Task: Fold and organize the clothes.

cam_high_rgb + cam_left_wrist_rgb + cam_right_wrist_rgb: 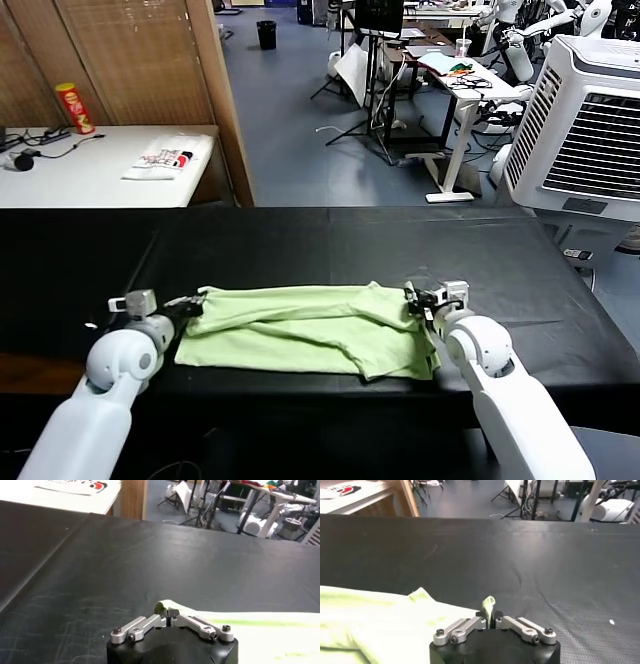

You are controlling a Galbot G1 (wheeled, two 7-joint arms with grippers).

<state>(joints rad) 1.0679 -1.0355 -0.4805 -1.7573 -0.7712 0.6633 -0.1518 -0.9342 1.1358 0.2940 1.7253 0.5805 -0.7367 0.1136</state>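
Observation:
The clothes, a pale light-green shirt (300, 330), lie loosely folded lengthwise across the black table (330, 240) near its front edge. My left gripper (192, 300) is at the shirt's left end, shut on a pinch of the green cloth (167, 606). At the shirt's right end my right gripper (416, 298) is shut on a thin upright fold of cloth (489, 607). Both held corners sit at about table level. The shirt's print and buttons are not visible.
Black cloth covers the table beyond the shirt (520, 550). A white side table (100, 160) at the back left holds a red can (74, 108) and a white packaged item (165, 160). A large cooler unit (590, 130) stands at the right, with desks behind.

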